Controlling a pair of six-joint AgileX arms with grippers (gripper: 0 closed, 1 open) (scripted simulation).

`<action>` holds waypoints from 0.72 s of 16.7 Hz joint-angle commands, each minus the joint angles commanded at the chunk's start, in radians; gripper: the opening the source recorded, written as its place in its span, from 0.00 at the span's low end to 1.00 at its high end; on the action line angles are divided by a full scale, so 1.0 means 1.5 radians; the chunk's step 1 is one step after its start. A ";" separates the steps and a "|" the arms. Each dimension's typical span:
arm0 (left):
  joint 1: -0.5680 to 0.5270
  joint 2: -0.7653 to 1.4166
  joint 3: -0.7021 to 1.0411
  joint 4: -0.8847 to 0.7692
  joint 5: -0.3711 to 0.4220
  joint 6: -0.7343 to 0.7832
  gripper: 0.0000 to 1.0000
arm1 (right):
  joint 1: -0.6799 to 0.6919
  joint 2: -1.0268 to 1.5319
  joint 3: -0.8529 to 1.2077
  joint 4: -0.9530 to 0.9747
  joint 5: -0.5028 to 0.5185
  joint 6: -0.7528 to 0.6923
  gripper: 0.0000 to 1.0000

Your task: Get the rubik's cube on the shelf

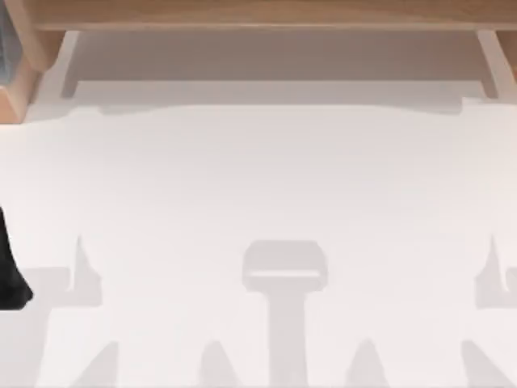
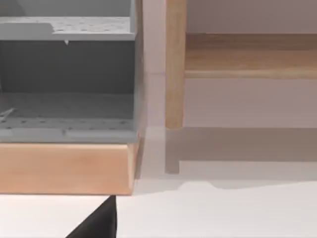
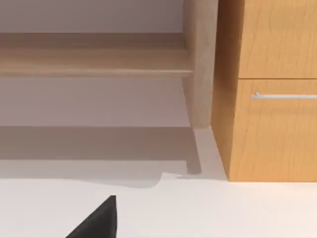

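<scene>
Top view, near edge: grey shadows of the rig lie on the white table (image 1: 258, 178), the biggest at centre. A black piece of the left arm (image 1: 11, 267) sits at the left edge, near side. Tabletop between there and the far side is bare white.

Far side: the shelf (image 1: 258, 12) runs along the far edge, spanning almost the full width. It is a light-brown board raised off the table on pale side supports, left support (image 1: 69, 65) and right support (image 1: 489, 65). It casts a shadow band on the table just in front of it.

Left wrist view: a black wedge of the left gripper (image 2: 96, 220) is at the frame edge, low over the table. Jaw state: cannot tell. Beyond it stands a grey perforated rack (image 2: 64, 74) on a wooden base (image 2: 64, 168), at the table's far left corner. Just beside it is the shelf's left support, upright, with the board running off from it.

Right wrist view: a black wedge of the right gripper (image 3: 96, 220), also low over the table. Jaw state: cannot tell. Beyond it an orange-brown drawer cabinet (image 3: 277, 99) with a metal handle (image 3: 285, 95) stands at the far right corner, touching the shelf's right support.
</scene>
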 joint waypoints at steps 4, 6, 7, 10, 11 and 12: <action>0.000 0.000 0.000 0.000 0.000 0.000 1.00 | -0.002 0.017 0.007 0.008 -0.004 -0.010 1.00; 0.000 0.000 0.000 0.000 0.000 0.000 1.00 | -0.010 0.062 0.027 0.030 -0.012 -0.039 1.00; 0.000 0.000 0.000 0.000 0.000 0.000 1.00 | -0.016 0.093 0.042 0.046 -0.018 -0.061 1.00; 0.000 0.000 0.000 0.000 0.000 0.000 1.00 | -0.043 0.217 0.104 0.115 -0.042 -0.149 1.00; 0.000 0.000 0.000 0.000 0.000 0.000 1.00 | -0.053 0.269 0.129 0.142 -0.051 -0.183 1.00; 0.000 0.000 0.000 0.000 0.000 0.000 1.00 | -0.064 0.323 0.154 0.170 -0.060 -0.219 1.00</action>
